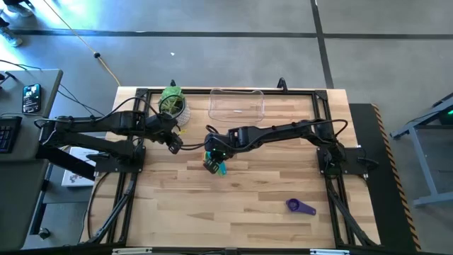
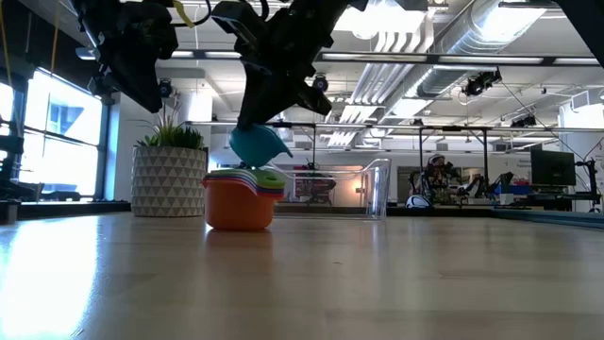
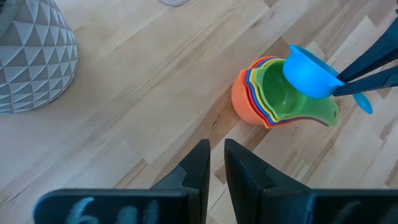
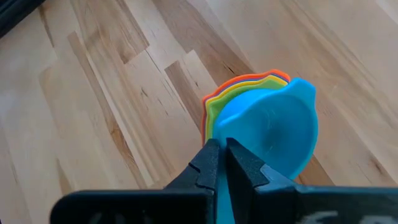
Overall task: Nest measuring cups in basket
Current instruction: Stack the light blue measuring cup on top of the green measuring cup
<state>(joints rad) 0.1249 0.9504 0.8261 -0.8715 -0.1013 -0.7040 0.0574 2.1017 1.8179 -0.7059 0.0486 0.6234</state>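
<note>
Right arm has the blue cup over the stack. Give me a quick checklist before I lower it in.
1. Right gripper shut on blue cup: ok.
2. Blue cup above the nested stack, not yet seated: ok.
3. Blue cup level: not ok, tilted.
4. Left gripper apart from the stack: ok.
5. Purple cup collected: not ok, lies alone on the table.
6. Stack inside the basket: not ok, it stands on the table.

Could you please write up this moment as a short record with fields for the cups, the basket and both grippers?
stack: nested cups, orange outermost, green innermost, on the table, outside the basket
held cup: blue cup, tilted just above the stack
right gripper: jaws shut on the blue cup's handle
left gripper: empty, jaws nearly closed, beside the stack
basket: empty, at the far edge
loose cup: purple cup, alone near the front
</note>
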